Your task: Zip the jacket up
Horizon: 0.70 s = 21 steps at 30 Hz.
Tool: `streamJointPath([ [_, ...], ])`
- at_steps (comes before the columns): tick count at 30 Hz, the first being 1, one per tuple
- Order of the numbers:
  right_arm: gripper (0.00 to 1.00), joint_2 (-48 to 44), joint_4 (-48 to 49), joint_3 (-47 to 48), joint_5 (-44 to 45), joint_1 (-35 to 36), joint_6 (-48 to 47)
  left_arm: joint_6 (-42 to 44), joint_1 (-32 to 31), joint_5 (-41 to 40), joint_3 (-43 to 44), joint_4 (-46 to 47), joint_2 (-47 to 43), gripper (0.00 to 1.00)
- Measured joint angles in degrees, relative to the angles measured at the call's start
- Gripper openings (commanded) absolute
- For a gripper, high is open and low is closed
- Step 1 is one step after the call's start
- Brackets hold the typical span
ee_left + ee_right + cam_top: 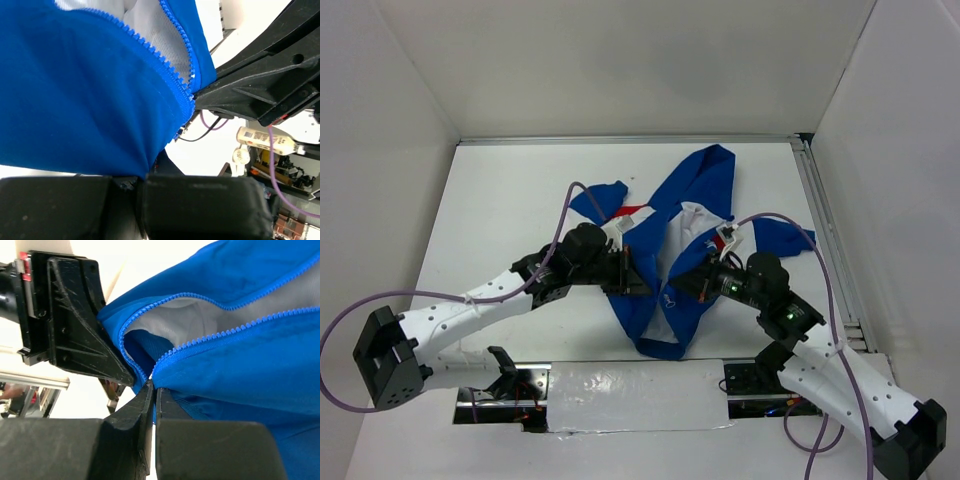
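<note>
Top view: the jacket [695, 190] lies rumpled mid-counter [510, 200] with its front open and its hem toward the arm bases. The left claw [638, 272] is on one front edge low on the jacket. The right claw [692, 283] is on the other edge, close by across the opening.

Left wrist view: the left claw is narrow and clamped on blue jacket fabric just below where the two rows of zipper teeth [150, 49] meet. White lining [145, 20] shows between the rows above that, so the zip is undone there. The right claw butts against the jacket at the same junction.

Right wrist view: the right claw is pinched closed, tips at the base of the teeth. We see no pull tab and cannot tell whether it has the slider or only fabric.

We judge this as the start of the zip. The left claw should anchor the hem taut while the right claw draws straight along the teeth toward the collar. Go slowly and keep the rows parallel. The fabric looks limp, so slack would bunch and the lining could snag.
</note>
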Motion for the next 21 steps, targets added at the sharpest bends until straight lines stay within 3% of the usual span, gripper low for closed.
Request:
streamJointPath([
  [18, 0.00, 3.6, 3.3, -2.8, -9.4, -2.7, -1.5, -1.4, 0.0, 2.0, -1.2, 4.7, -2.1, 0.00],
  [21, 0.06, 3.8, 3.1, -2.4, -9.5, -2.9, -1.3, -1.5, 0.0, 2.2, -2.2, 4.7, -1.9, 0.00],
])
